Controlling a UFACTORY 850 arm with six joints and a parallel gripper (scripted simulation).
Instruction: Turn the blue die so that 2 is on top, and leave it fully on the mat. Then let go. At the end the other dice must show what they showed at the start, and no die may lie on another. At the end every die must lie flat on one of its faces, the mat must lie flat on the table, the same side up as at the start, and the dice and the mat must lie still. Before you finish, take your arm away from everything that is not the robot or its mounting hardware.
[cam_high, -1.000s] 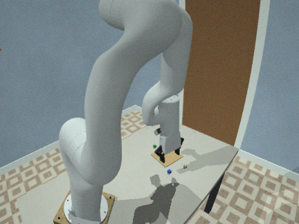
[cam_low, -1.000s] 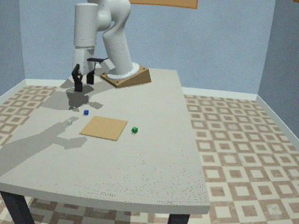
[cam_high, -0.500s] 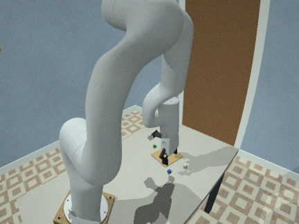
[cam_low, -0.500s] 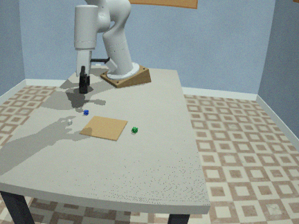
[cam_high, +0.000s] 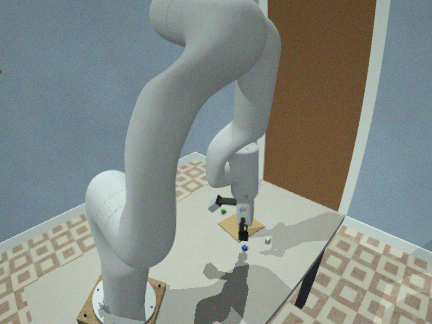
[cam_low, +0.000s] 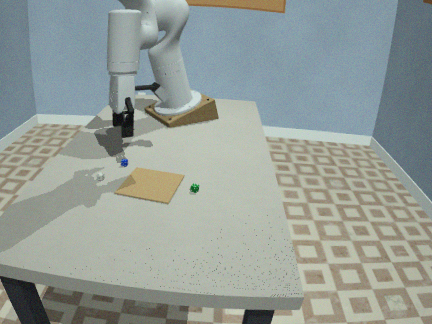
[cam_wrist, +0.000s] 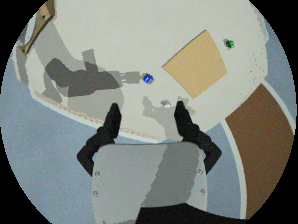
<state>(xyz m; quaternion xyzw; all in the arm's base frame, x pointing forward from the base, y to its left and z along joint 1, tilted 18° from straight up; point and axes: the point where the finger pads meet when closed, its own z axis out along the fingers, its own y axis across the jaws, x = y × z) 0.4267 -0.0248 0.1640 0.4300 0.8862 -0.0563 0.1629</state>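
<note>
The blue die (cam_low: 124, 162) lies on the bare table top, just off the far-left corner of the tan mat (cam_low: 150, 184). It also shows in the top view (cam_high: 244, 247) and in the wrist view (cam_wrist: 148, 79). The mat (cam_high: 237, 227) lies flat with no die on it. My gripper (cam_low: 124, 121) (cam_wrist: 147, 108) hangs well above the table, above and behind the blue die, with its fingers open and empty. The die's top face is too small to read.
A white die (cam_low: 99, 175) lies on the table left of the mat, also in the wrist view (cam_wrist: 165, 103). A green die (cam_low: 195, 188) lies right of the mat. The arm's base (cam_low: 180, 107) stands at the table's far end. The table edge runs close to the left.
</note>
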